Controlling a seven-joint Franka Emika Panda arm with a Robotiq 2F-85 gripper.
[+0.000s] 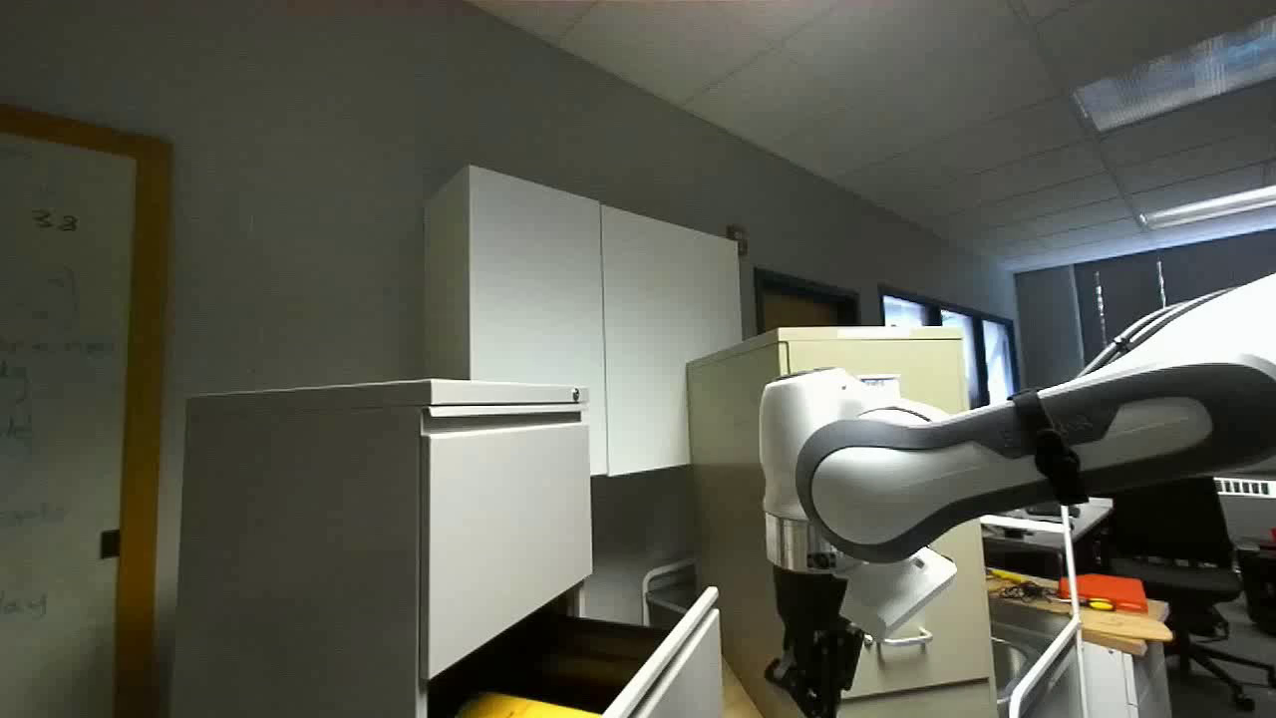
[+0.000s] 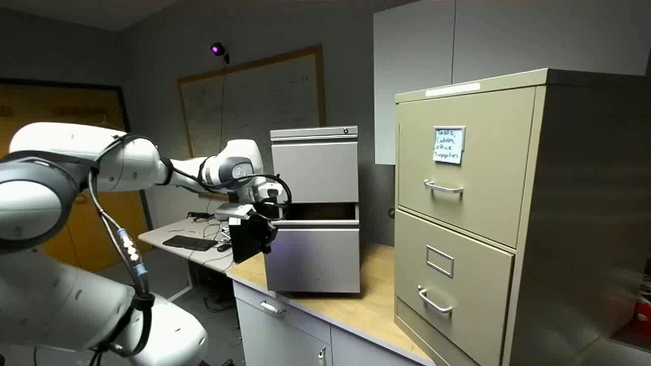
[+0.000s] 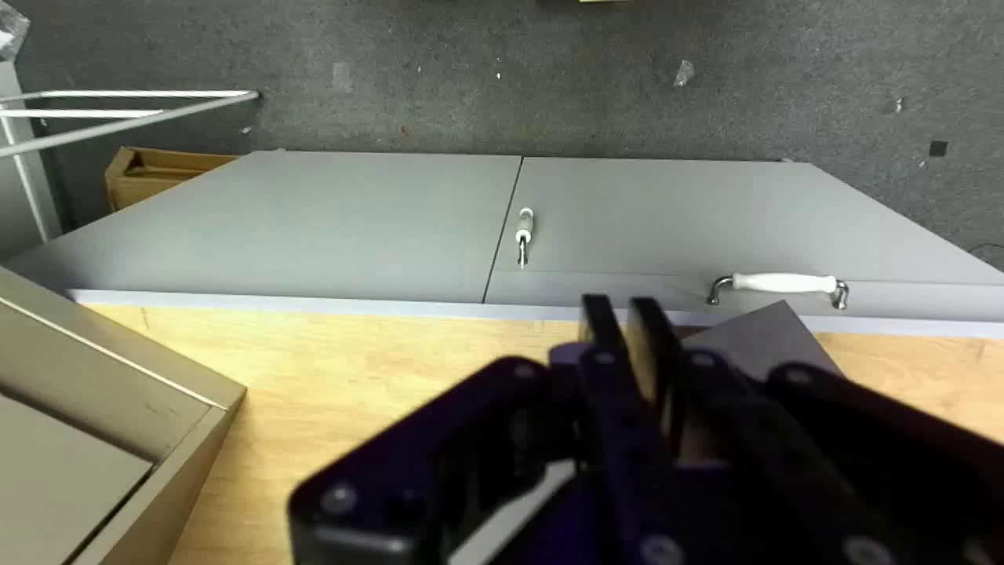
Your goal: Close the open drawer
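Claw [image 3: 624, 308], jaws barely apart, near the drawer [image 2: 313, 260]

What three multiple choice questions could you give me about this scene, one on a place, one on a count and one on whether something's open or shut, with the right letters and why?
1. Where is the black keyboard relative to the desk?
A. Underneath it
B. Upright behind it
C. On top of it

2. How many handles show on the beige filing cabinet?
A. Two
B. Four
C. None

3. How does the lower drawer of the white cabinet stand?
A. Fully shut
B. Pulled open
C. Taken out

Right letters:
1: C, since an exterior view shows it lying there.
2: A, as an exterior view shows them one above the other.
3: B, because you can see into it in both exterior views.
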